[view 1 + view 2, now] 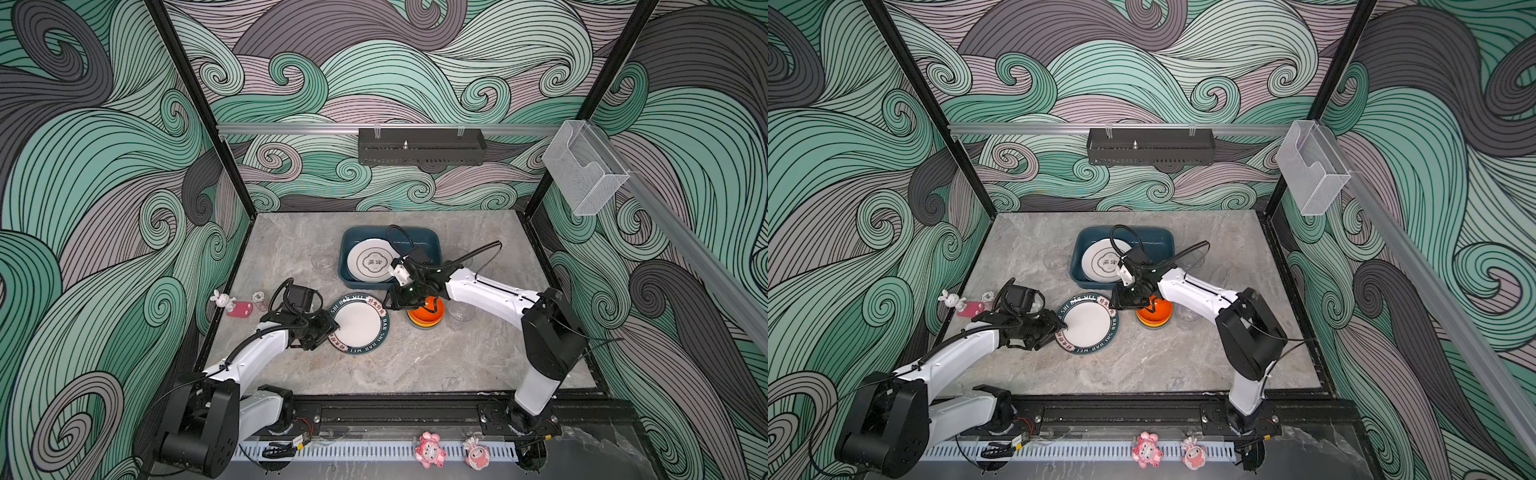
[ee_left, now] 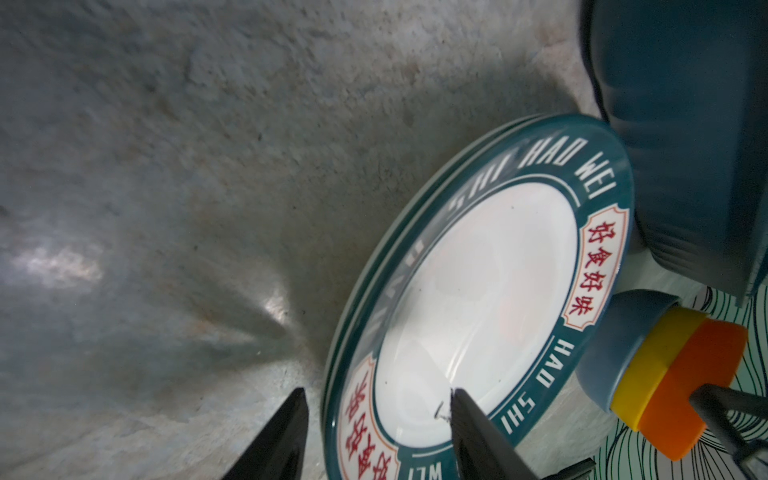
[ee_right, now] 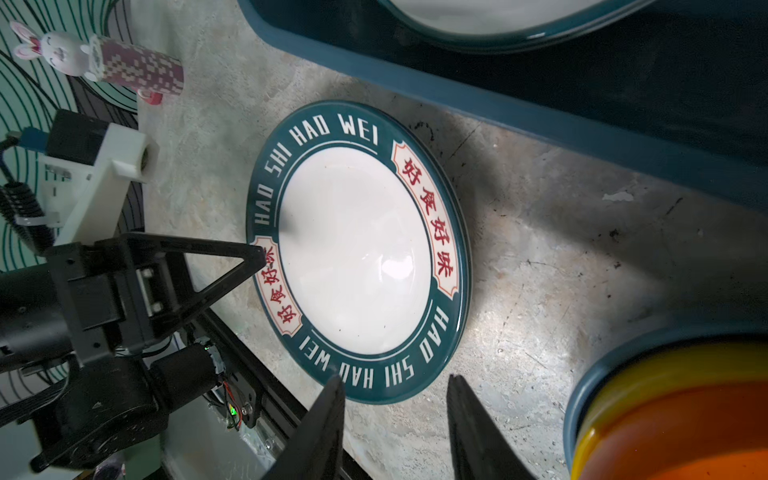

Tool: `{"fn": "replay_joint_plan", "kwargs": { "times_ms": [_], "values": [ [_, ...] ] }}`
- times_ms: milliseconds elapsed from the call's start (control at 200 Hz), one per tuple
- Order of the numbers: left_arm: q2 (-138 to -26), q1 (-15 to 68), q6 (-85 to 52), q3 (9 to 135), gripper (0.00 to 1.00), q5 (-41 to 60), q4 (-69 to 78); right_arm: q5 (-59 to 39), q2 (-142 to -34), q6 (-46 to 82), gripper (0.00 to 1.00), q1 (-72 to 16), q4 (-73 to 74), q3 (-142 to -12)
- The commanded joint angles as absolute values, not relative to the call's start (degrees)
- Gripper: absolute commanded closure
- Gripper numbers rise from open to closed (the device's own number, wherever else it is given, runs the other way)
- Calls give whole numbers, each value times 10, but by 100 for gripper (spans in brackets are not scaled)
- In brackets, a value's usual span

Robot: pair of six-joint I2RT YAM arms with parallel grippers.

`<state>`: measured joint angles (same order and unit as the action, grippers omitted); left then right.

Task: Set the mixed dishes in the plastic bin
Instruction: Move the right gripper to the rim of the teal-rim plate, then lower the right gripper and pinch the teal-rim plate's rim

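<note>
A teal-rimmed plate (image 1: 359, 324) was seen lying flat on the desk (image 1: 415, 365), just in front of the plastic bin (image 1: 344, 262) and outside it. The left tool (image 2: 380, 392) was set across the plate's left rim, one finger on the white well and the other outside the edge, close to the desk. Whether the rim was truly pinched could not be told. The right tool (image 3: 395, 380) was held spread, with nothing between its fingers, above the desk between the plate and the stacked bowls (image 1: 428, 313). A second plate (image 1: 368, 259) was noted inside the bin, in its left half. The bowls were found on the desk, outside the bin.
</note>
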<state>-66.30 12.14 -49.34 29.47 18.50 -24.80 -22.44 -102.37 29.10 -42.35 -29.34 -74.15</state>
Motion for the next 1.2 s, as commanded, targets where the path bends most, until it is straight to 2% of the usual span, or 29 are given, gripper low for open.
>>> {"fn": "replay_joint_plan", "kwargs": {
  "times_ms": [0,550,1061,1196],
  "values": [
    [-673,120,-496,294,42,181,-248,-192,-1045,276,57,-433,-335,-776],
    [-670,119,-490,294,42,185,-247,-125,-1162,256,57,-462,-397,-885],
    [-675,119,-488,297,46,187,-247,-118,-1192,257,57,-465,-407,-905],
    [-675,118,-487,298,47,188,-245,-120,-1193,255,61,-467,-407,-907]
  ]
}}
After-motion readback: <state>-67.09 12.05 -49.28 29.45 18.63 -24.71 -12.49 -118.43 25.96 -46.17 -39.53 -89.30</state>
